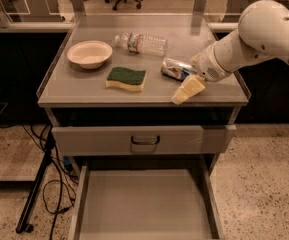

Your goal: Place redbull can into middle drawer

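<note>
The redbull can [174, 69] lies on its side on the cabinet top [84, 86], right of the sponge. My gripper [186, 90] hangs around the right end of the can, near the top's front edge, with its cream tips pointing down-left. It does not hold the can. The middle drawer [143, 204] is pulled out wide open below, and its flat grey floor is bare.
A green and yellow sponge [127, 78], a white bowl [89, 53] and a clear water bottle [141, 43] lie on the top. The drawer with the loop handle [145, 140] is slightly out above the open drawer. Cables and a stand leg [39, 184] are on the floor at the left.
</note>
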`<action>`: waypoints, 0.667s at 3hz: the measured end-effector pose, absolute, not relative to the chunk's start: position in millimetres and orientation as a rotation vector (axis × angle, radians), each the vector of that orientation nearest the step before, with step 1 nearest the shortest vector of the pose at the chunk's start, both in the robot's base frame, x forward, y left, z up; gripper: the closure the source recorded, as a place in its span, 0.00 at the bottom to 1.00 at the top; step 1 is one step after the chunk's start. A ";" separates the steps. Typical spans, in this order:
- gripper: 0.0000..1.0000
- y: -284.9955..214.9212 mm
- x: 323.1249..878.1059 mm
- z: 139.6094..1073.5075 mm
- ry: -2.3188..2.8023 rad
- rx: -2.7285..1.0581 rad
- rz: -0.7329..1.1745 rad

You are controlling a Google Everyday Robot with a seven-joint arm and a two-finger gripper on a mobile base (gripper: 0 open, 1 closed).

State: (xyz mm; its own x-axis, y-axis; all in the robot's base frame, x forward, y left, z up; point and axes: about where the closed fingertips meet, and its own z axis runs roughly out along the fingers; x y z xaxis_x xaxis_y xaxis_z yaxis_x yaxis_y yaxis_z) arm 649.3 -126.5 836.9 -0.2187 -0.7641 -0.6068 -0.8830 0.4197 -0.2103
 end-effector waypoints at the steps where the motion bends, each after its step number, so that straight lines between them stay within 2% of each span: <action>1: 0.42 -126.5 649.3 836.9 2.028 -1.389 0.236; 2: 0.65 -126.5 649.3 836.9 2.028 -1.389 0.236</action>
State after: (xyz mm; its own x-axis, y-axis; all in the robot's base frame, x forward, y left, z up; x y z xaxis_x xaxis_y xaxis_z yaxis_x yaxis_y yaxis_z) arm 649.3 -126.5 836.9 -0.2187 -0.7642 -0.6068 -0.8830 0.4197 -0.2102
